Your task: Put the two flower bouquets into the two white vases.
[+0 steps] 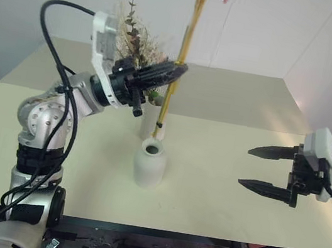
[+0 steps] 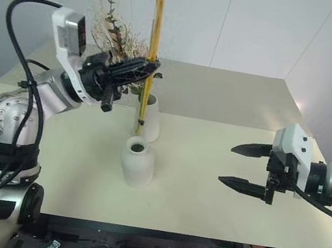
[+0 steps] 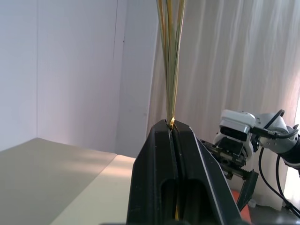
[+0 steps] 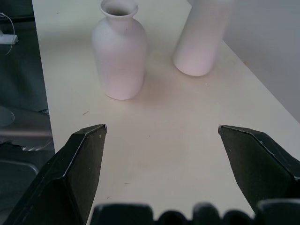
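1. L gripper (image 1: 173,71), upper centre of frame: fingers clamped on yellow-stemmed bunch (image 1: 183,50), stems upright, tips above squat vase (image 1: 148,162).
2. R gripper (image 1: 259,169), right: fingers wide apart, empty.
3. Bushy bunch (image 1: 133,36) in tall vase (image 1: 151,121).

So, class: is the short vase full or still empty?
Empty. The short vase shows a dark, open mouth with no stems in it; the yellow-stemmed bunch hangs above it, clamped in the left gripper.
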{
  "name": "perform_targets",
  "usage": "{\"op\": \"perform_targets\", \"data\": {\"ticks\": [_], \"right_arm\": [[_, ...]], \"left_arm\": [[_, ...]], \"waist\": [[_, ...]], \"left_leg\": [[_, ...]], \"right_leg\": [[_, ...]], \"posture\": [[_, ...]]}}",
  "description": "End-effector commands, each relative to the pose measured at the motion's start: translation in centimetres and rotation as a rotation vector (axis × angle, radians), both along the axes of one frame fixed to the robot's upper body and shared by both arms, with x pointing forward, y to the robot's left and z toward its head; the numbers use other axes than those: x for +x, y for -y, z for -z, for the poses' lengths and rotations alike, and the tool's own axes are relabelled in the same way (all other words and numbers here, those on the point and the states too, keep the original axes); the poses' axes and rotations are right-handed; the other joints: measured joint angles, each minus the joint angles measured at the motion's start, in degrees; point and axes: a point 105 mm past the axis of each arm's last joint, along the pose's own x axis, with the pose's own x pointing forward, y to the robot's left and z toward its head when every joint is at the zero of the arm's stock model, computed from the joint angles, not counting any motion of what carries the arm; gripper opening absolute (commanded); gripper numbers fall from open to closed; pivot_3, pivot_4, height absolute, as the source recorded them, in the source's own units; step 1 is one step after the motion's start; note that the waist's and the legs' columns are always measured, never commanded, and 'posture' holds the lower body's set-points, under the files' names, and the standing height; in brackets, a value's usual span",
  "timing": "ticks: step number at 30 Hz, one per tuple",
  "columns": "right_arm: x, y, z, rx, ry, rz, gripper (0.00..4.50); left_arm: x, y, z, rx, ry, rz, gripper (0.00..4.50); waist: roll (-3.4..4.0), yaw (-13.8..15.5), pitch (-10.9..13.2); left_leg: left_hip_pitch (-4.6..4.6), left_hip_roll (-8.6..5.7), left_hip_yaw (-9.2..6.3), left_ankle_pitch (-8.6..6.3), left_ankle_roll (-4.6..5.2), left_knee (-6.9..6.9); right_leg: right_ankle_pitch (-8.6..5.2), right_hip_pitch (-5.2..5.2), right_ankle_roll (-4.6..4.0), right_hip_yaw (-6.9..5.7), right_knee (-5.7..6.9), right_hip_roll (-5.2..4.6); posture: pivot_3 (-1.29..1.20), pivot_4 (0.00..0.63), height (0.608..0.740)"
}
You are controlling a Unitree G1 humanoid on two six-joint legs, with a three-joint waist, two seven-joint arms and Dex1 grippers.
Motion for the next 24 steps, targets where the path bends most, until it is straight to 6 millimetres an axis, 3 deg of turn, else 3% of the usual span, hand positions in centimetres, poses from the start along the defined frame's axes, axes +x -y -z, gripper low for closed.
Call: {"op": "perform_targets", "data": {"ticks": [1,20,24], "right_arm": [[-0.6,0.0,-1.6,0.009,0.056,0.004,4.5],[-0.9,0.0,-1.7,0.017,0.047,0.03,4.5],[-0.8,-0.1,-1.5,0.02,0.044,0.027,4.5]], "left_arm": [[-0.2,0.1,0.1,0.009,0.028,0.004,0.03],[0.6,0.7,5.0,0.101,-0.086,-0.015,0.03],[0.2,-1.1,6.9,0.214,-0.105,-0.039,0.87]], "waist": [[0.0,0.03,0.0],[0.0,0.08,0.0],[0.0,-0.23,0.0]], "left_leg": [[0.0,0.0,-0.01,0.0,0.0,0.0],[-0.03,-0.02,-0.04,0.0,0.0,0.0],[-0.02,-0.02,-0.04,0.0,0.0,-0.02]], "right_leg": [[0.0,0.0,0.0,-0.01,0.0,0.0],[-0.11,0.02,-0.17,0.0,-0.11,0.0],[-0.15,0.01,-0.25,0.01,-0.12,0.0]], "posture": [[0.0,0.15,0.74],[0.0,0.15,0.74],[0.0,0.15,0.74]]}}
